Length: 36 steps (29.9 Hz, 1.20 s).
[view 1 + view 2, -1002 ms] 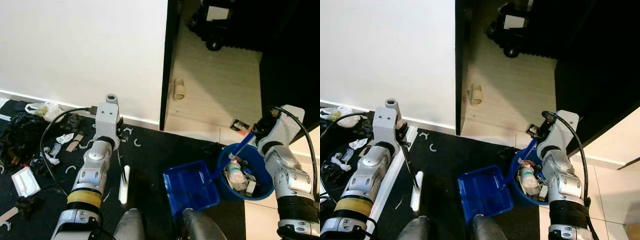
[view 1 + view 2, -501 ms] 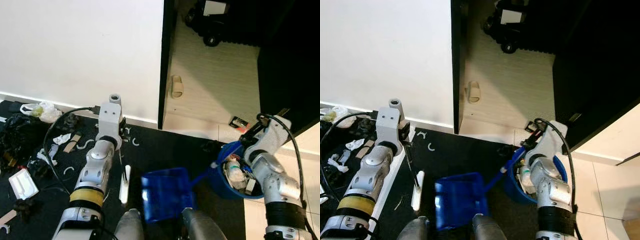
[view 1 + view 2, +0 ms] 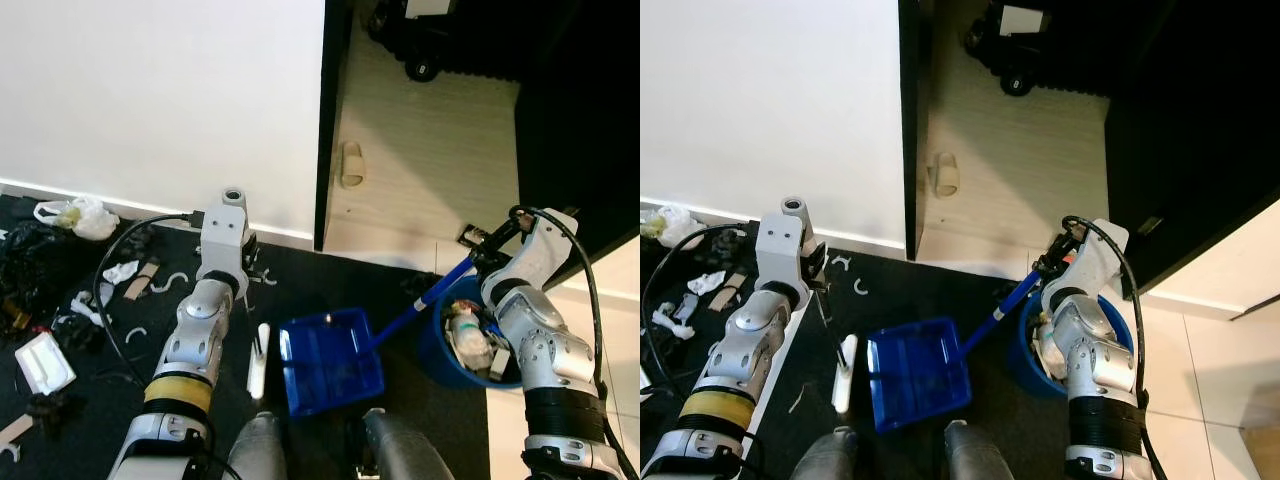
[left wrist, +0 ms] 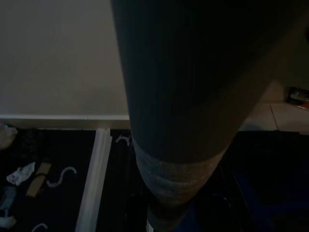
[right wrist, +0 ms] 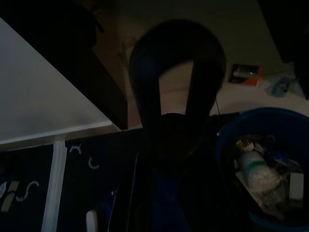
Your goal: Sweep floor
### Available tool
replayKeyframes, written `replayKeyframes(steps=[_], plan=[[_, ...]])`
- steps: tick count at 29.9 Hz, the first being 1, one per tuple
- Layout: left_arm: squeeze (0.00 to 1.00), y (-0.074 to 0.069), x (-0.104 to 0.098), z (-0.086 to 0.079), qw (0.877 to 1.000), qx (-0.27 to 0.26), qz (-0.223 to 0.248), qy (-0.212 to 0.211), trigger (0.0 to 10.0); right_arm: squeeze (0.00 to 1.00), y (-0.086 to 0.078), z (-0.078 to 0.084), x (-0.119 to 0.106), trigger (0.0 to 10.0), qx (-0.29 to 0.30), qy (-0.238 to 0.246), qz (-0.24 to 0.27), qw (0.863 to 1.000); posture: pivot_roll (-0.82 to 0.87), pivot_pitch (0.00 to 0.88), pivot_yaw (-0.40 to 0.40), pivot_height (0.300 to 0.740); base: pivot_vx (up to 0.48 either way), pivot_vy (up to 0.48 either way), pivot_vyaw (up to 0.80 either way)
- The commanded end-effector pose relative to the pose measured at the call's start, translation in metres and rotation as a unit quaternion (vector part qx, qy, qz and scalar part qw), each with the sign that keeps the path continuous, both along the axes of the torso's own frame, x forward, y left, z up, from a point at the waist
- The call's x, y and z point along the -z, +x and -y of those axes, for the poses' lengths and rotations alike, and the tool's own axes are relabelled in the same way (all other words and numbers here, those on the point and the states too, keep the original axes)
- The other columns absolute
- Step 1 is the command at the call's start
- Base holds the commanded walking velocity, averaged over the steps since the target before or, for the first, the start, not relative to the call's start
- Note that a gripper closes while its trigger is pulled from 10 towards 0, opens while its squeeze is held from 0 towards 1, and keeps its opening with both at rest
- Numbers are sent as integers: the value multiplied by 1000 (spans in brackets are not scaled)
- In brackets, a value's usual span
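The black mat (image 3: 330, 300) under me still has lots of trash (image 3: 60, 290) on its left side. The blue bin (image 3: 470, 345) on my right is full of rubbish. My blue dustpan (image 3: 330, 362) was over by the bin a second ago. Now it sits flat on the mat, more to the left and near my feet, so it looks emptied and ready for more. My right claw (image 3: 490, 250) is clamped on its long handle. My left claw (image 3: 245, 275) holds the little white brush (image 3: 257, 362) just left of the pan.
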<state>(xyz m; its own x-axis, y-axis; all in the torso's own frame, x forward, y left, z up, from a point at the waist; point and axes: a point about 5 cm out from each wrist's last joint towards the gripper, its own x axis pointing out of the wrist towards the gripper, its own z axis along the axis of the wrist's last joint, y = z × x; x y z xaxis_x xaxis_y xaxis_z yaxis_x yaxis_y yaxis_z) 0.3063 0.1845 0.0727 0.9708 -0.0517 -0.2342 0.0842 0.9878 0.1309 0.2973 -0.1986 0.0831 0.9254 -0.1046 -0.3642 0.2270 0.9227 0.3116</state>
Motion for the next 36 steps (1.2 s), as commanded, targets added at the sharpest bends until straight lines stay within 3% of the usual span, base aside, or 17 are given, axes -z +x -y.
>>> replayKeyframes(steps=[1,17,24,36], plan=[[0,0,-1,5,1000,7,8,-6,10000,0,0,5,-3,10000,10,4,12,1000,25,82,-64,740,-480,0,0],[0,-2,0,2,1000,8,6,-3,10000,0,-1,6,-3,10000,9,2,10,1000,24,89,-65,740,-469,0,0],[0,-1,1,2,1000,14,-7,-2,10000,0,-2,8,-3,10000,11,0,8,1000,20,89,-66,740,0,0,0],[0,1,2,0,1000,14,-16,12,10000,0,-1,10,-3,10000,15,-1,11,1000,22,77,-63,740,0,-460,0]])
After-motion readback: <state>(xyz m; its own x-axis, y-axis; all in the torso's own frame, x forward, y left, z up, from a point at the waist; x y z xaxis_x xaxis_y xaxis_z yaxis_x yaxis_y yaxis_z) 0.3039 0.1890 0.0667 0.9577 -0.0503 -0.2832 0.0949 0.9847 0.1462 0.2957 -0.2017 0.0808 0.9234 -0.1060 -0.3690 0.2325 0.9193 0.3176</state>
